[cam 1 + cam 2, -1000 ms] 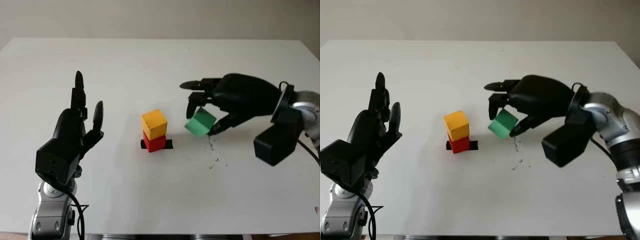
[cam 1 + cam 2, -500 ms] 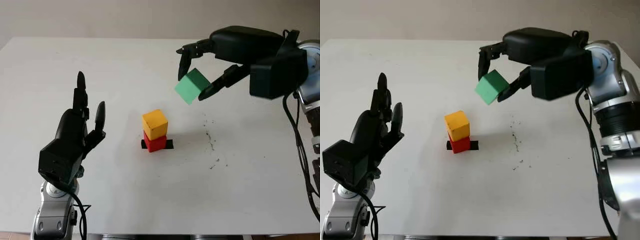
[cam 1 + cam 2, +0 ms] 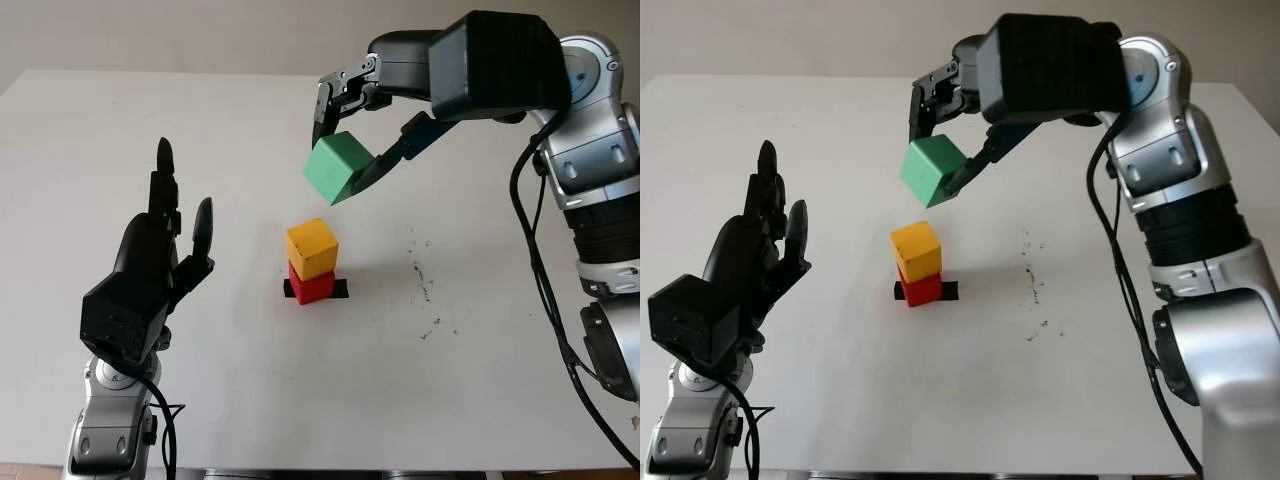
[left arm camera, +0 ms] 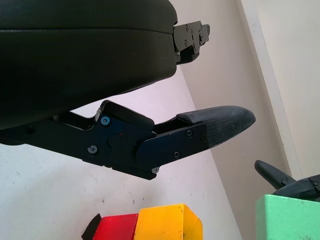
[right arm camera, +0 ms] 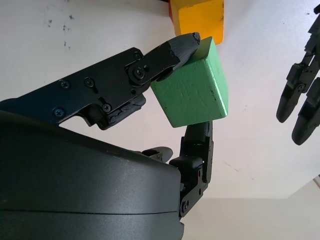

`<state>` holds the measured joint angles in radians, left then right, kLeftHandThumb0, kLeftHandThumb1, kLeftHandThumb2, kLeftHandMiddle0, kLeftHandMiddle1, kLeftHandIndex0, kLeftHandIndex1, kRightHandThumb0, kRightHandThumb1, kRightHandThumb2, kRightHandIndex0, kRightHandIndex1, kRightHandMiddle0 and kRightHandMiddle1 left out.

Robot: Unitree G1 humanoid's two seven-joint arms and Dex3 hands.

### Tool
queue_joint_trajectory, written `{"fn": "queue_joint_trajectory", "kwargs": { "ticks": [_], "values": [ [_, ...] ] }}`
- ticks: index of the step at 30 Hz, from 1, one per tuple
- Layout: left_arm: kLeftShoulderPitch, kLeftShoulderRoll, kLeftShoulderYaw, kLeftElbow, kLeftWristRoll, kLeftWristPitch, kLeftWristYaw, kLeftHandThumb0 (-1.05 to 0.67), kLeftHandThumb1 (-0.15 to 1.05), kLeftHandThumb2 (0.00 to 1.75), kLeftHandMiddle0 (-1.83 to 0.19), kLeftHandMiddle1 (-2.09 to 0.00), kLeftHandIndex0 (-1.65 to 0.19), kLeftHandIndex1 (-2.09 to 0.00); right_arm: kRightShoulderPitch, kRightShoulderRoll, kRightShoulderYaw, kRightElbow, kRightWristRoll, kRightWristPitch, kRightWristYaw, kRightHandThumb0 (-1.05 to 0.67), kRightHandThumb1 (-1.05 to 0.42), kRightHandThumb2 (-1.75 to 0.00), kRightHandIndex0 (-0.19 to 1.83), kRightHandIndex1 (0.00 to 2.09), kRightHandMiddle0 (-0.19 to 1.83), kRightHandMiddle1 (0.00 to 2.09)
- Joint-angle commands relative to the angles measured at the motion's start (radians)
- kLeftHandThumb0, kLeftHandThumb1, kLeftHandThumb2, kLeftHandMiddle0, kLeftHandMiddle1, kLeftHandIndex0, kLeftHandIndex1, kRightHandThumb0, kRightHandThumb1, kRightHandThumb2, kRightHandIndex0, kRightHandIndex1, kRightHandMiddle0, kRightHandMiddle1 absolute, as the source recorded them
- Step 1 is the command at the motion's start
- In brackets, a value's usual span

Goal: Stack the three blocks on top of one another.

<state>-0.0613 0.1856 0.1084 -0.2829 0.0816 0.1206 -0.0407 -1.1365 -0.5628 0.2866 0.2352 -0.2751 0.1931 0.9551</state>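
Surface lying under both hands. Left hand open, idling beside stack. Right hand pinching green block, tilted, above yellow block sitting on red block. Green block looking rigid, light; opposite flat faces suiting grip.

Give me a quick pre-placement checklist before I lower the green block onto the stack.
1. Grasp: right hand pinches the green block between its fingers: ok.
2. Base: yellow block sits on the red block, turned a little against it: ok.
3. Alignment: green block hangs above the stack, slightly right of it: not ok yet.
4. Block attitude: green block is tilted, not level: not ok.
5. Left hand open, well left of the stack: ok.
6. Gap above the yellow block: cannot tell exactly.
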Motion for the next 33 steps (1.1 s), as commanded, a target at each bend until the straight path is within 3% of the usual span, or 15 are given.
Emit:
{"fn": "queue_joint_trajectory", "kwargs": {
  "ticks": [1,33],
  "values": [
    [-0.012,-0.004,-0.004,0.008,-0.005,-0.02,0.001,-0.74,1.05,0.73,0.19,0.0,0.19,-0.02,-0.004,0.011,0.012,-0.031,-0.003,0.035,0.008,-0.48,-0.93,-0.06,0.35,0.05,0.42,1.38],
    [-0.004,-0.027,-0.013,-0.013,0.005,-0.009,0.017,-0.73,1.05,0.72,0.19,-0.01,0.19,-0.02,0.072,0.061,0.078,-0.012,-0.031,-0.038,-0.013,-0.46,-0.94,-0.05,0.36,0.06,0.37,1.5]
  ]
}}
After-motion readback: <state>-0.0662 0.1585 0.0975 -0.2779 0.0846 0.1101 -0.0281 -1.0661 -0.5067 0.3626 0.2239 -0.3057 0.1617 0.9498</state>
